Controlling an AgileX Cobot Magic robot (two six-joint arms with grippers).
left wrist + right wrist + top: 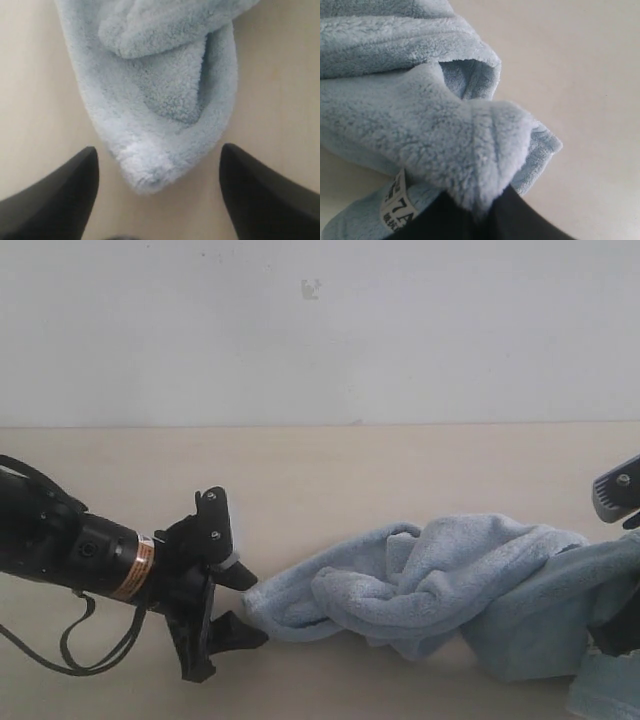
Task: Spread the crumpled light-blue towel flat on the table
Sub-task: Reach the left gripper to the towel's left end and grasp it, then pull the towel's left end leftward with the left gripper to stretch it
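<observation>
The light-blue fluffy towel [450, 585] lies crumpled and stretched across the beige table [300, 480], from centre to the right edge. My left gripper [242, 608] is open at the towel's left tip, its black fingers [55, 195] on either side of that tip [150, 175] without touching it. My right gripper [485, 212] is shut on a fold of the towel [445, 130]; the cloth bunches between the dark fingers. A small white tag [396, 205] shows beside them. In the exterior view the right gripper is mostly out of frame.
A white wall [320, 330] rises behind the table. Bare tabletop extends behind the towel and to the left. A black cable [80, 645] loops under the left arm.
</observation>
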